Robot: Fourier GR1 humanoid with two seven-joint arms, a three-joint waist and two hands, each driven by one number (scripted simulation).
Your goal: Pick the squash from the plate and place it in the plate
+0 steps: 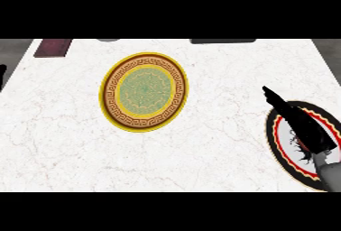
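**Two plates, one hand stretched over the nearer one**

Two plates lie well apart on the white marble tabletop (200,149). Left of the middle sits a yellow-rimmed round plate (144,92) with a brown key-pattern band and a pale green centre. At the near right lies a black-rimmed round plate (279,151) with a red wavy line inside the rim and a white centre bearing a dark mark. The view's right edge cuts part of it off.

The right hand (305,126), black on a grey forearm (329,173), lies across this second plate from the lower right. Its fingers (274,100) are straight and held together, their tips pointing far-left past the plate's rim, and nothing shows in their hold. The squash cannot be seen from here, and I cannot tell whether it lies under the hand.

A thin black sliver at the view's left edge looks to be the left hand (2,76). Too little of it shows to tell how it is set.

Along the tabletop's far edge lie a flat dark maroon rectangular thing (52,47) at the left and a flat black thing (223,40) further right.
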